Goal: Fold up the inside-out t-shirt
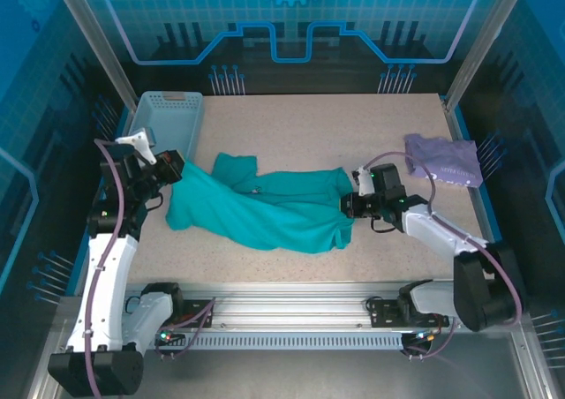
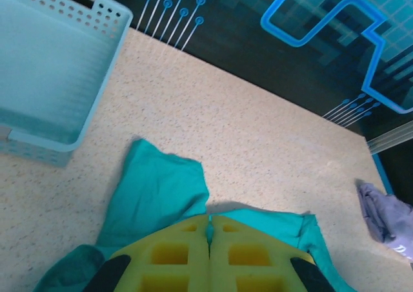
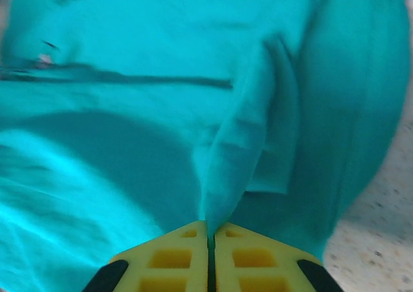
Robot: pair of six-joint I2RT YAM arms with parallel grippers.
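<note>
Left gripper (image 1: pixel 174 169): jaws pressed together at the teal t-shirt's (image 1: pixel 274 209) left edge; it holds the cloth, raised off the table.
Right gripper (image 3: pixel 210 227): nearly closed, pinching a fold on the t-shirt's right side.

The inside-out t-shirt (image 1: pixel 282 214) sprawls across the middle of the table (image 1: pixel 353 121), so nothing passes low there without dragging cloth. Behind it the far half lies bare, a wide lane running from the pale blue basket (image 1: pixel 168 118) to the lavender garment (image 1: pixel 444 159). The basket's walls stand up in the far left corner, just behind the left gripper (image 1: pixel 174 168). The garment takes the right edge. A bare strip runs between the shirt's near hem and the rail (image 1: pixel 291 315). The right gripper (image 1: pixel 346 205) blocks the shirt's right end.
</note>
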